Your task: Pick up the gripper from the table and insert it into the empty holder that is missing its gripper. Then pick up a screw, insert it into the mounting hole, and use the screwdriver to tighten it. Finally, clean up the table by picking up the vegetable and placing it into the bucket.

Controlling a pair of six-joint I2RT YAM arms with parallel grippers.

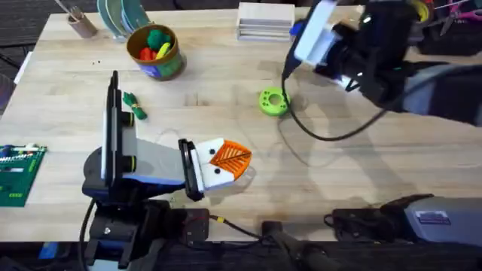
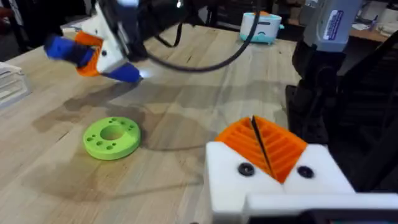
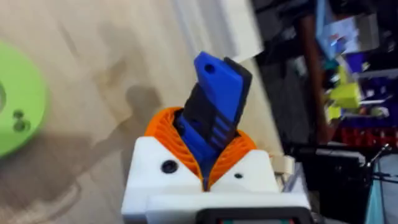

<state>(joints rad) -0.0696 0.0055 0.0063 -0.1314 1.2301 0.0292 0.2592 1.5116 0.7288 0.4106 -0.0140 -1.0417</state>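
Left arm stretched low from its base at the near left, forearm lying rightward. Left gripper (image 1: 230,159) (image 2: 264,146) just above the table (image 1: 361,173) near the middle, orange pads (image 2: 283,149) pressed together along a thin dark seam, nothing between them.

Right arm raised high over the far right, close under the overhead camera, large and dark. Right gripper (image 1: 307,36) (image 2: 102,53) (image 3: 205,168) clamped on the screwdriver (image 1: 297,30) (image 2: 65,50) (image 3: 217,99), held in the air well above the wood; blue body with a black ribbed part sticking out past the pads. Black cable (image 1: 301,124) hanging from the arm in a loop toward the table.

Light wooden table. Green disc (image 1: 273,101) (image 2: 112,137) (image 3: 15,106) flat near the middle, just beyond the left gripper and beneath the raised arm. Vegetable (image 1: 134,105) lying to the left, between the left arm and the bucket (image 1: 156,51). Bucket at the far left, upright, plush toys inside. Tan cup (image 1: 79,22) at the far-left corner, plates (image 1: 120,15) beside it, white stack (image 1: 265,19) at the far edge. Green circuit board (image 1: 16,175) at the near-left edge, partly cut off.

Cluttered room and dark equipment beyond the table in the wrist views. Screwdriver's bit not made out. Right arm's joints blurred and hard to tell apart.
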